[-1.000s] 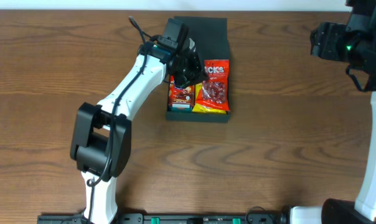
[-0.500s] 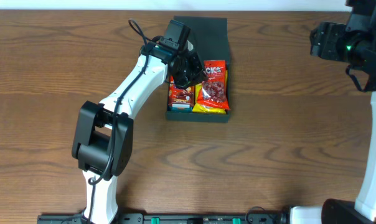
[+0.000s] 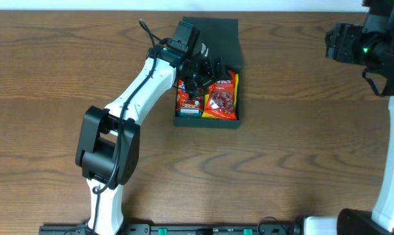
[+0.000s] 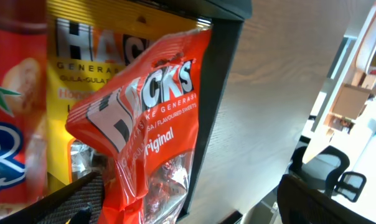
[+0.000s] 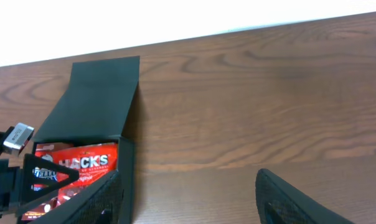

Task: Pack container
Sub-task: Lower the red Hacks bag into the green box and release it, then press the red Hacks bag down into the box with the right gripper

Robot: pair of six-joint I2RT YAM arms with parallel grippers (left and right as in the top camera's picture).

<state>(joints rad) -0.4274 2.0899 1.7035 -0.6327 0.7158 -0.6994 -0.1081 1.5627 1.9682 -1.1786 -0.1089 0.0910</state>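
Note:
The dark teal container [image 3: 239, 98] stands at the table's back middle, its lid [image 3: 220, 29] flipped open behind it. My left gripper [image 3: 207, 69] hovers inside its mouth, jaws wide open. A red Hacks bag [image 3: 221, 98] lies loose in the right half, with a red snack pack [image 3: 189, 101] to its left. In the left wrist view the Hacks bag [image 4: 150, 124] leans over a yellow Hacks pack [image 4: 82, 50] and rests against one finger [image 4: 70, 199]. My right gripper [image 5: 191, 199] hangs open and empty over bare wood, to the right of the container [image 5: 127, 180].
The brown wooden table [image 3: 301, 143] stretches around the container on all sides. The left arm [image 3: 128, 104] reaches diagonally from the front left. The right arm [image 3: 379, 52] stands at the far right edge. A white wall borders the table's back [image 5: 175, 18].
My left gripper went from shut to wide open and let go of the red Hacks bag, which settled lower and tilted inside the container. The right arm has barely moved.

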